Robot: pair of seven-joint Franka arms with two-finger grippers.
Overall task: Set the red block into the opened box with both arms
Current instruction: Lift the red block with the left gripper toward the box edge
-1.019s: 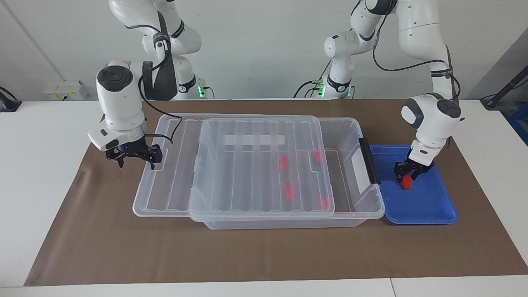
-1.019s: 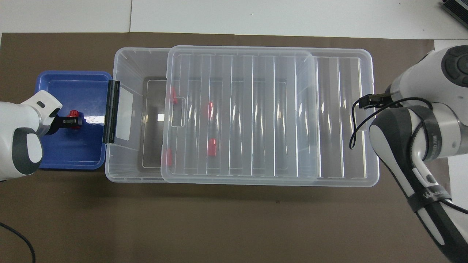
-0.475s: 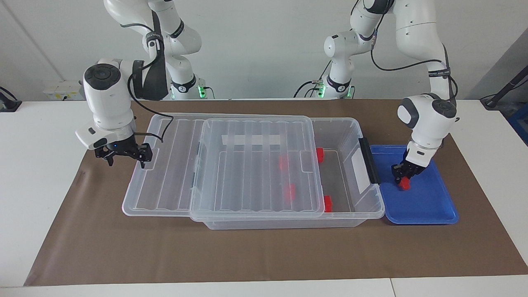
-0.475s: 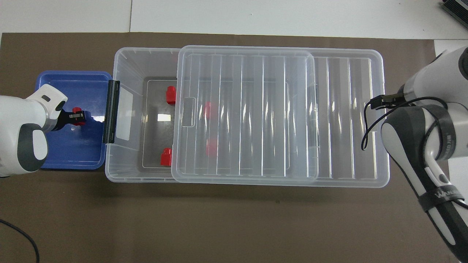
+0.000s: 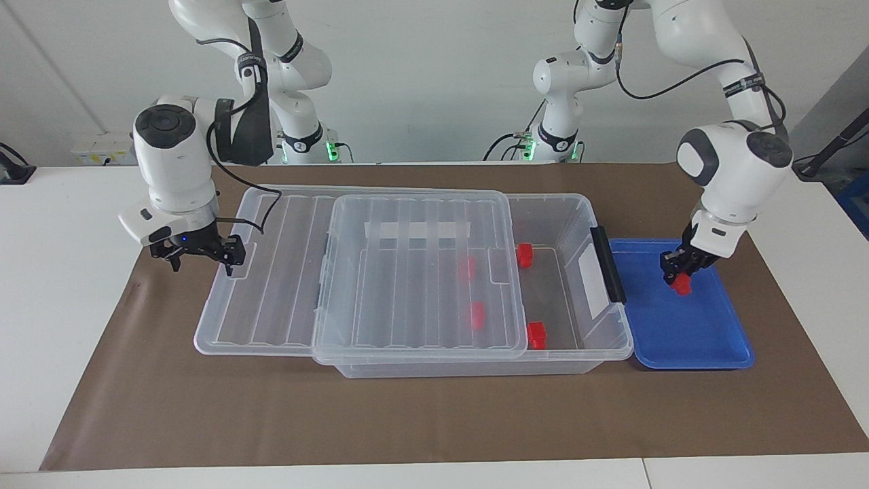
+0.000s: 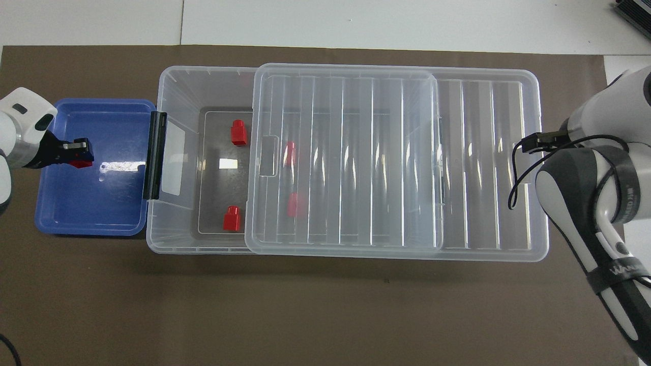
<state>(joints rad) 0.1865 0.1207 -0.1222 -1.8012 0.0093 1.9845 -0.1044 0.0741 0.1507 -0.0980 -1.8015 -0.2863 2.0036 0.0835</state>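
The red block [image 5: 681, 287] [image 6: 81, 163] hangs a little above the blue tray [image 5: 699, 343] [image 6: 91, 216], with my left gripper [image 5: 677, 277] [image 6: 77, 151] shut on it. The clear box [image 5: 582, 207] [image 6: 178, 84] stands beside the tray. Its ribbed lid [image 5: 407, 292] [image 6: 356, 152] is slid toward the right arm's end, so the end by the black handle [image 5: 607, 263] is uncovered. My right gripper [image 5: 200, 260] is open at the lid's overhanging end, with one finger against the lid's rim. In the overhead view its wrist hides it.
Two red blocks [image 5: 524, 255] [image 5: 538, 335] lie in the uncovered part of the box, and two more [image 5: 467, 268] [image 5: 477, 314] show through the lid. A brown mat [image 5: 434, 414] covers the table under everything.
The lid slid further toward the right arm's end together with my right gripper, uncovering two blocks. My left gripper closed on the red block, lifted it off the tray and drew away from the box.
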